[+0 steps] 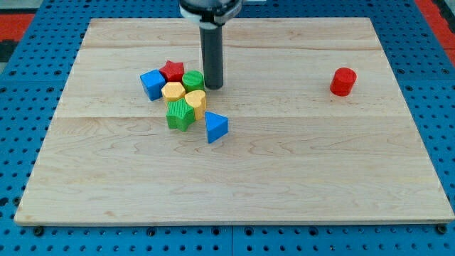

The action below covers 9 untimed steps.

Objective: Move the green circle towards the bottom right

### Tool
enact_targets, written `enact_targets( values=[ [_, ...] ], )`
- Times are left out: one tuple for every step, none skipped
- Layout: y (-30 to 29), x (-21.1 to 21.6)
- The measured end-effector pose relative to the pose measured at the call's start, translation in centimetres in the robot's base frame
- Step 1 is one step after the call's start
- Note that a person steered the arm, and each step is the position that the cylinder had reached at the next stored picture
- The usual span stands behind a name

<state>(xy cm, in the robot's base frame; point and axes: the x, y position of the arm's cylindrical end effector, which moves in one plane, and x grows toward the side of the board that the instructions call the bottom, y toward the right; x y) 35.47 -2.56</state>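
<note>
While the blue triangle (216,126) sits nearest on the table (284,178), behind it cluster a green star (180,113), yellow heart (196,99), yellow hexagon (173,91), blue block (152,84), red star (171,70) and green circle (193,80). My tip (214,87) touches the circle's right side; no claw here. A red cylinder (343,81) sits far right.

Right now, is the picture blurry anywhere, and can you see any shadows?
Camera view: the blocks look sharp, like the red cylinder and the green circle; only soft, small shadows sit under them on the wooden board; no strong glare; my tip is clear, just right of the green circle.
</note>
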Motion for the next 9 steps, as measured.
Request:
enact_targets(
  values=[
    [-4.2, -3.0],
    [-5.2, 0.4],
    [-1.1, 7.2],
    [-1.7, 8.4],
    [2.6, 5.2],
    [2.2, 3.3],
    [1.7, -0.7],
    [7.0, 6.2],
    [2.3, 8.2]
  ],
)
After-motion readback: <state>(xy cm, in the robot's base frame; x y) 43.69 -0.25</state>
